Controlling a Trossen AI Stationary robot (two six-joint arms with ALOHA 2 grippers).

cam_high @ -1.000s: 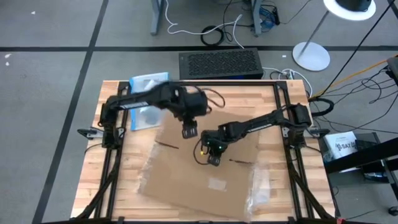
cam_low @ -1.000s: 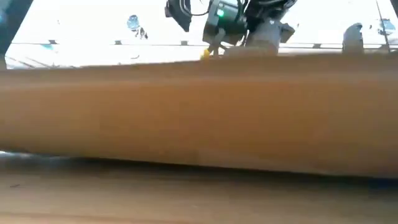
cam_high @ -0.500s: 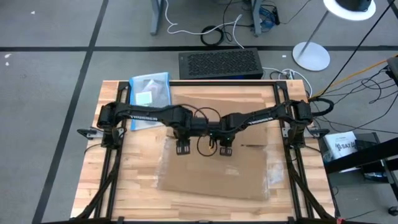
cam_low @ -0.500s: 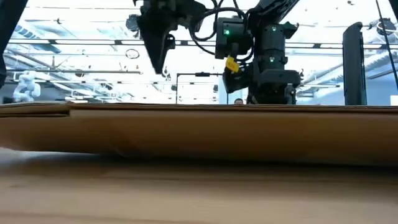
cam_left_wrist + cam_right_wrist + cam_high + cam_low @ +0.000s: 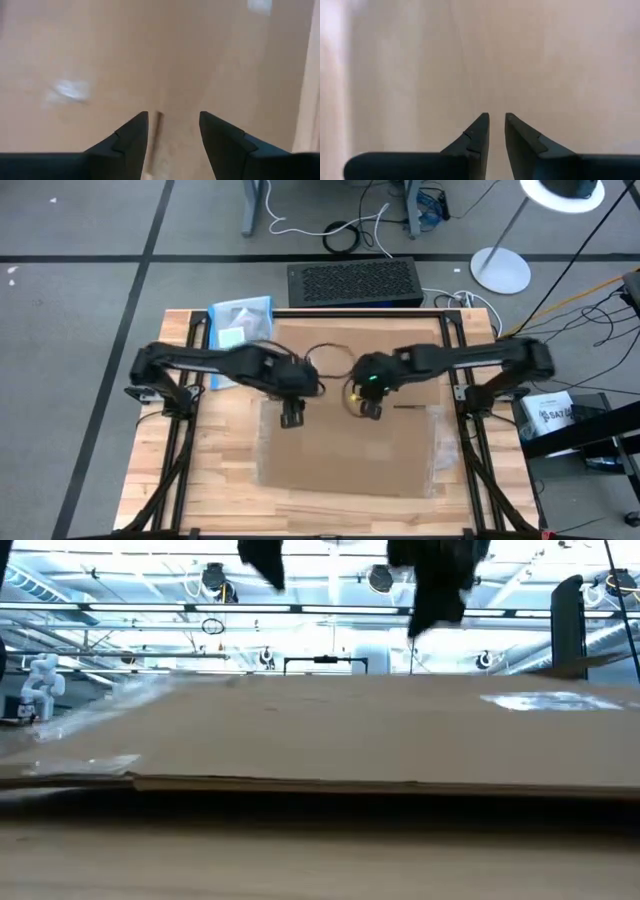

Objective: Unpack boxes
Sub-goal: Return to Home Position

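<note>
Clear pouch [image 5: 240, 325] with blue edge: lies flat on the table [image 5: 215, 490], far corner, well off to the outer side of the left gripper and apart from it.

Left gripper [image 5: 291, 418]: hangs above the table's middle, pointing down. Jaws parted with a clear gap, nothing between them. Straight under them is brown cardboard.

Box [image 5: 350, 450]: flattened, lying as one broad sheet on the table. It spreads below both sets of jaws and runs on toward the near edge. Neither gripper touches it. Glossy tape shows along its right edge. From table height the sheet lies low, and both grippers hang clear above it.

Right gripper [image 5: 370, 408]: just beside the left one, level with it, also pointing down over the cardboard. Fingers nearly together with only a thin slit between them, nothing held.

Black grille-topped unit [image 5: 352, 282]: on the floor past the table's far edge, beyond both grippers.
</note>
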